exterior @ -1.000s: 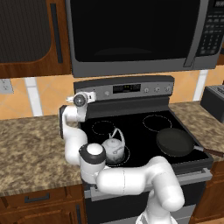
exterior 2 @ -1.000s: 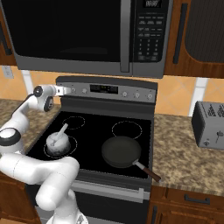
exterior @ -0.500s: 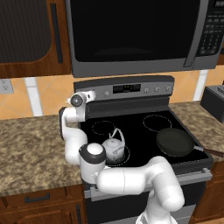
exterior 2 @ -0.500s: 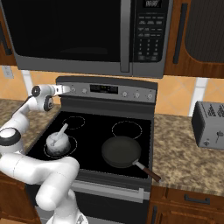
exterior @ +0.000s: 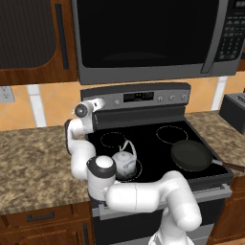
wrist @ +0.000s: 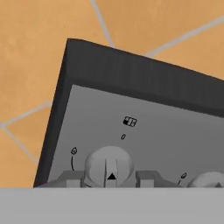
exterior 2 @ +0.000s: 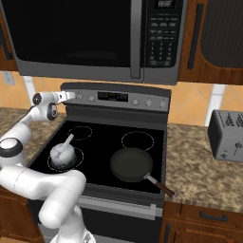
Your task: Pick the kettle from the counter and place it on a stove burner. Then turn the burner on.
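Note:
The silver-grey kettle [exterior: 123, 162] [exterior 2: 61, 153] stands upright on the stove's front left burner [exterior: 136, 168], with nothing holding it. My gripper [exterior: 100, 102] [exterior 2: 71, 96] [wrist: 109, 177] is up at the left end of the stove's grey control panel [wrist: 144, 127]. In the hand view its two fingertips [wrist: 70, 177] press on either side of the leftmost round knob [wrist: 108, 162], shut on it. A small black triangle on the knob points toward the top of that view. The speckled counter [exterior: 28, 162] [exterior 2: 199, 161] runs on both sides of the stove.
A black frying pan [exterior: 191, 155] [exterior 2: 131, 164] lies on the front right burner, its handle over the stove's edge. A microwave [exterior: 148, 38] hangs above the stove. A toaster [exterior 2: 228, 135] stands on the right counter. More knobs [exterior 2: 142, 101] line the panel.
The hand has shifted only slightly at the left end of the panel. The kettle and the pan have not moved.

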Robot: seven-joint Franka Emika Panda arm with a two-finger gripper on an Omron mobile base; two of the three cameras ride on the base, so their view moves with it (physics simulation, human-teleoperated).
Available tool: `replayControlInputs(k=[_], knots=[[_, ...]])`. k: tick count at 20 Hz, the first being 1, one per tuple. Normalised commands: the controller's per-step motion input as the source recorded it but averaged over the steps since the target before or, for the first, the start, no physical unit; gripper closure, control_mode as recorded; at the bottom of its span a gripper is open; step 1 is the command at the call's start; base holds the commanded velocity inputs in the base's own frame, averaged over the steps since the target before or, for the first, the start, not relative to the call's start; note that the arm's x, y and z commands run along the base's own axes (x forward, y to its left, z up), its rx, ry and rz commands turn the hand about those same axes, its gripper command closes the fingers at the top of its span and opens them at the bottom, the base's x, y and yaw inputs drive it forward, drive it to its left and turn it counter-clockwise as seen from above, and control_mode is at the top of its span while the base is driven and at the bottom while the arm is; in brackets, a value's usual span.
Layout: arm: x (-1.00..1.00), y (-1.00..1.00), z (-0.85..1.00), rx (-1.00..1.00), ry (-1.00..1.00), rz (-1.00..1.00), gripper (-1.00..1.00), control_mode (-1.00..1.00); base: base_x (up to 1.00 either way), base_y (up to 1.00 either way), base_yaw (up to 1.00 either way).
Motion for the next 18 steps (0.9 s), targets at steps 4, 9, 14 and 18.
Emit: replayControlInputs(k=[4, 9, 14, 18], knots=[[0.00, 0.00, 0.00, -0.11, 0.00, -0.05, 1.00, -1.00, 0.00, 0.00, 0.00], [0.00, 0.00, 0.00, -0.13, 0.00, -0.05, 1.00, -1.00, 0.00, 0.00, 0.00], [0.00, 0.00, 0.00, -0.14, 0.00, -0.03, 1.00, -1.00, 0.00, 0.00, 0.00], [0.00, 0.00, 0.00, -0.14, 0.00, -0.03, 1.00, -1.00, 0.00, 0.00, 0.00]])
